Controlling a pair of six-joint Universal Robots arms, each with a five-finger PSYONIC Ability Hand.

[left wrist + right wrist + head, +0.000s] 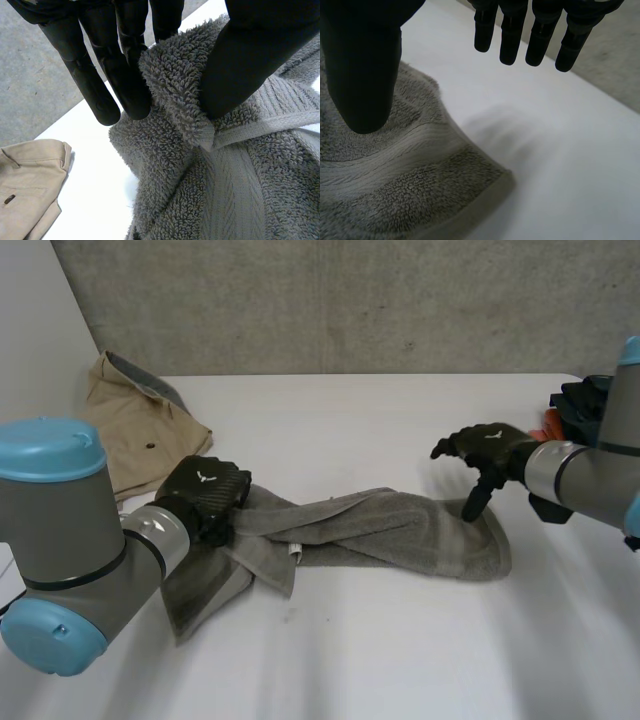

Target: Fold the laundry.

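In the head view the grey towel (400,530) lies twisted on the table (400,660), with its long axis running left to right. The left hand (205,495) holds its left end and the right hand (490,445) hangs over its right end.

In the left wrist view, fingers (125,75) and thumb (250,60) pinch a towel edge.

In the right wrist view, the fingers (512,35) are spread and hold nothing. I think this hand should pinch the corner first, and then both can pull the twist out.

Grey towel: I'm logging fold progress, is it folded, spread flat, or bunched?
Bunched. The grey towel lies twisted in a rumpled strip, one end pinched in the left hand; the right hand open over the other.
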